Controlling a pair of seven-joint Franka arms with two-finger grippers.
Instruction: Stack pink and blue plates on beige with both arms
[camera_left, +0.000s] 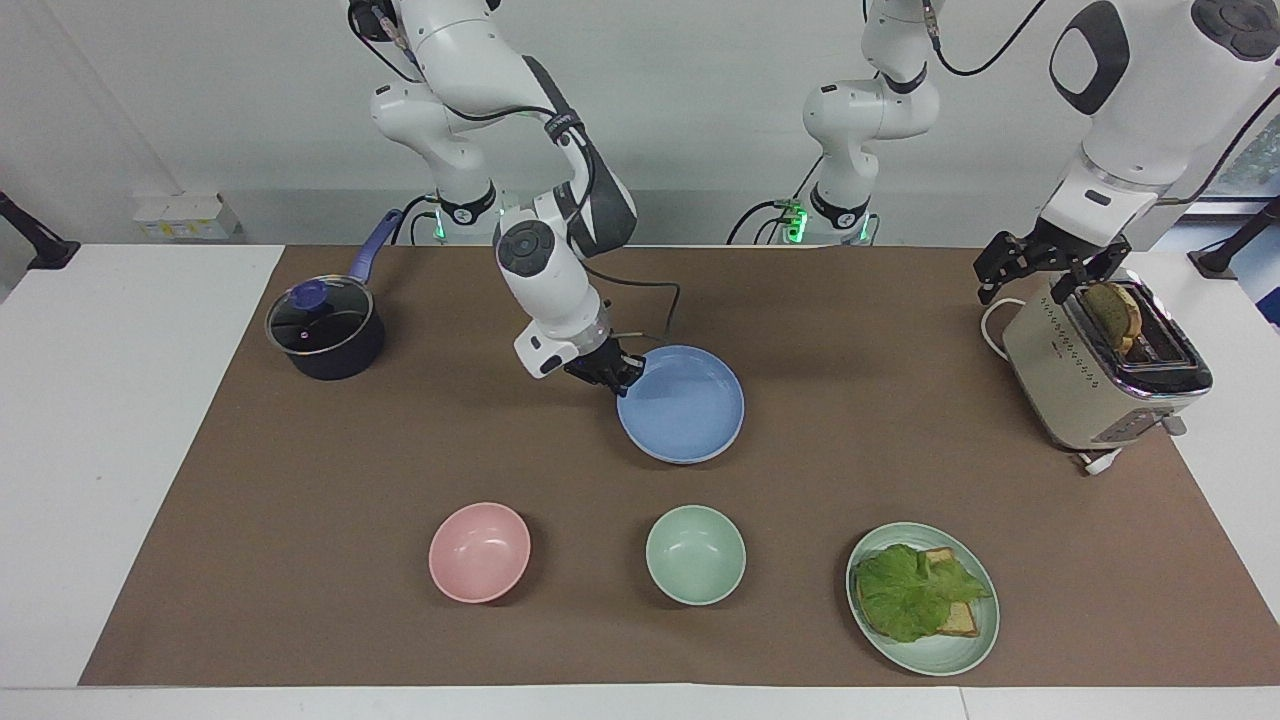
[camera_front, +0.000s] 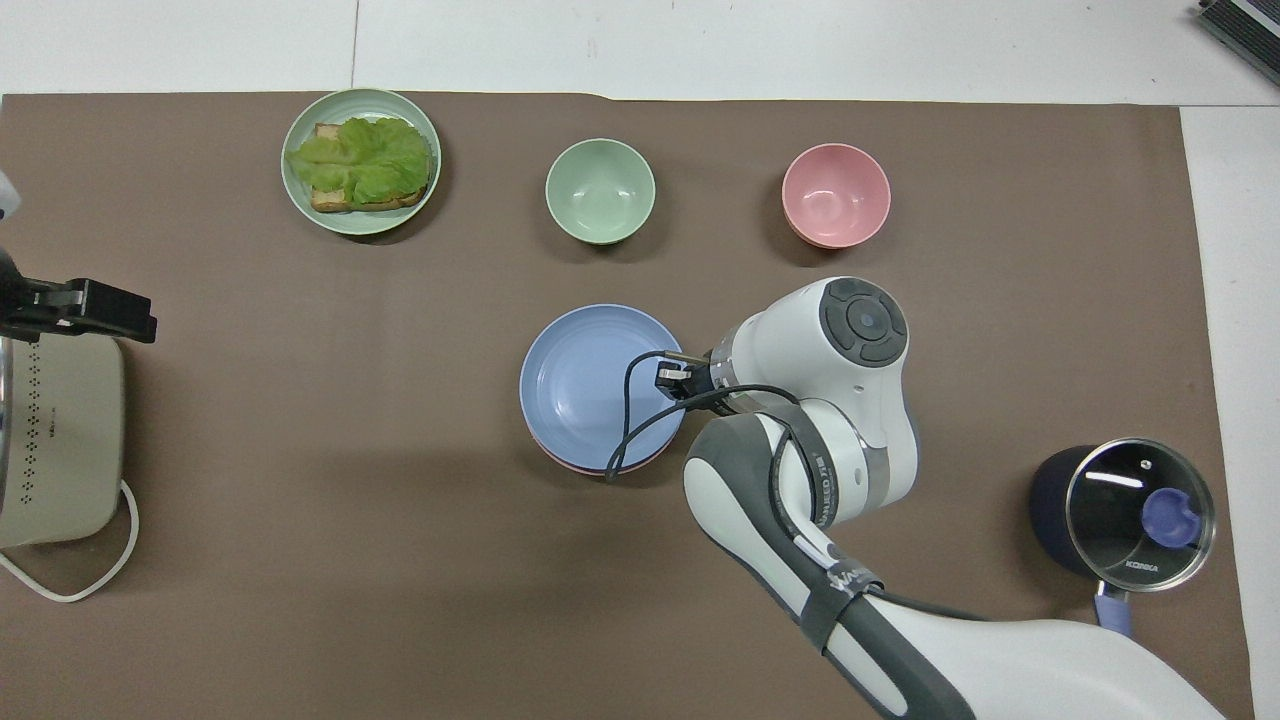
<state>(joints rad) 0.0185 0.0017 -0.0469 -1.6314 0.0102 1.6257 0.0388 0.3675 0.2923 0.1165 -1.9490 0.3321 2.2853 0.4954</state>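
The blue plate (camera_left: 685, 405) (camera_front: 590, 385) lies near the middle of the brown mat, on top of the pink plate. Only a thin sliver of the pink plate's rim (camera_front: 566, 463) shows, at the edge nearer the robots in the overhead view. The beige plate is hidden. My right gripper (camera_left: 612, 373) is shut on the blue plate's rim, on the side toward the right arm's end of the table. My left gripper (camera_left: 1030, 282) (camera_front: 95, 308) waits open in the air over the toaster, holding nothing.
Farther from the robots stand a pink bowl (camera_left: 479, 552), a mint-green bowl (camera_left: 695, 554) and a green plate with lettuce and toast (camera_left: 985, 640). A lidded dark pot (camera_left: 325, 330) is at the right arm's end. A toaster (camera_left: 1090, 385) holding bread is at the left arm's end.
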